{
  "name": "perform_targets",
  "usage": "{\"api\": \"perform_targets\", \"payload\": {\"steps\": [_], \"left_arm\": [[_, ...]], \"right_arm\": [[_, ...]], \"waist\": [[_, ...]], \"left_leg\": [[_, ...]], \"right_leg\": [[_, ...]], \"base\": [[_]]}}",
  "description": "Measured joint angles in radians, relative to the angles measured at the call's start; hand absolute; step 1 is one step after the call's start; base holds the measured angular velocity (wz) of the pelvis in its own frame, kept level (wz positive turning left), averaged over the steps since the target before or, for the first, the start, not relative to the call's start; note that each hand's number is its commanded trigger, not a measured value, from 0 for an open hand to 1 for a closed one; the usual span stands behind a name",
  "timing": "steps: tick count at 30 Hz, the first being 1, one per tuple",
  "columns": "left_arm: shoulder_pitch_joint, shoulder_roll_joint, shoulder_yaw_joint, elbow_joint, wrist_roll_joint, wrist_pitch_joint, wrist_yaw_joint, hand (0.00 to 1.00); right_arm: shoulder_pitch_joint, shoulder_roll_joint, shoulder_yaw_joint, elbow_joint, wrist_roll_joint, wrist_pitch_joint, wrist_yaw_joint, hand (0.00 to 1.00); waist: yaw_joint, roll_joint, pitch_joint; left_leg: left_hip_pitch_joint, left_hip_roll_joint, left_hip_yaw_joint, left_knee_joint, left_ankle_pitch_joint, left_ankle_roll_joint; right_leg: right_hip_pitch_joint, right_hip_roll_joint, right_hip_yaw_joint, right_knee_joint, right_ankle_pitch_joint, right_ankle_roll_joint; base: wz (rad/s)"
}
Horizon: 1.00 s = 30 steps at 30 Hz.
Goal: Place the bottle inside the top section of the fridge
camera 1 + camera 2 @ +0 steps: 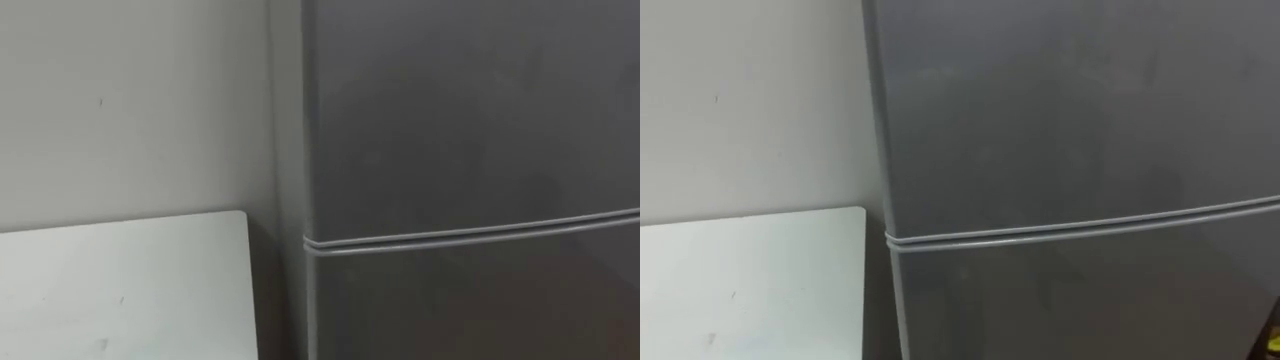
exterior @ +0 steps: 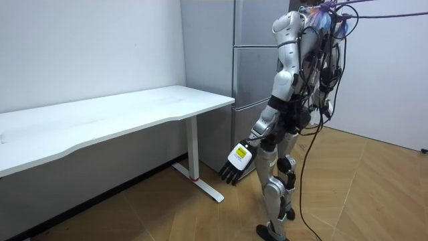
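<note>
The robot has silver-grey limbs, black joints, dark cables down its back and a black left hand [image 2: 233,166] bearing a white-yellow tag.

One grey fridge [image 1: 470,130], one white table [image 2: 100,120], one left hand [image 2: 235,163].

Grey all over at three o'clock: the fridge [image 1: 470,130] is a plain, dull dark grey, with no pattern on either door. The seam [image 1: 470,237] between them is a paler silver-grey stripe running across at four o'clock. Over at eight o'clock is the desk [image 1: 120,290], clean white top. Wall [image 1: 130,100] at ten o'clock, flat off-white. Room view now: the desk leg [image 2: 194,144] is white too, with a small red mark near its foot. The floor [image 2: 361,194] at five o'clock is light brown wood, planks laid at angles. And the left robot hand [image 2: 235,164] has black fingers and a white-and-yellow patch on its back.
</note>
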Motion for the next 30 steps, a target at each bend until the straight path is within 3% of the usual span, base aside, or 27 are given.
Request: {"api": "perform_targets", "payload": {"steps": [6, 12, 19, 30], "left_arm": [[-0.016, 0.001, -0.048, 0.003, 0.0, 0.024, -0.003, 0.0], [-0.03, 0.002, -0.068, 0.016, 0.025, 0.03, -0.005, 0.0], [-0.042, 0.004, -0.125, 0.024, 0.042, 0.054, -0.003, 0.0], [-0.049, 0.002, -0.126, 0.028, 0.067, 0.073, -0.002, 0.0]], "right_arm": [[-0.045, 0.005, 0.098, 0.06, -0.073, 0.051, 0.234, 0.0], [-0.074, 0.007, 0.132, 0.066, -0.108, 0.062, 0.356, 0.0], [-0.096, 0.007, 0.149, 0.094, -0.103, 0.074, 0.391, 0.0], [-0.095, 0.008, 0.154, 0.094, -0.104, 0.074, 0.394, 0.0]], "waist": [[0.019, 0.01, 0.0023], [0.023, 0.006, 0.0037], [0.015, 0.005, 0.0055], [0.016, 0.008, 0.0051]], "left_leg": [[-0.001, -0.001, -0.001, 0.006, 0.0, 0.0], [-0.002, -0.002, -0.009, 0.011, 0.0, 0.0], [-0.01, -0.001, -0.024, 0.012, 0.0, 0.0], [-0.01, 0.001, -0.028, 0.011, 0.0, 0.0]], "right_leg": [[-0.001, -0.004, -0.007, 0.0, 0.0, 0.0], [0.005, -0.006, -0.013, -0.001, 0.0, 0.001], [0.006, -0.007, -0.025, -0.002, -0.001, 0.0], [0.022, -0.005, -0.037, -0.024, 0.001, 0.002]], "base": [[0.01], [0.03], [0.05], [0.02]]}}
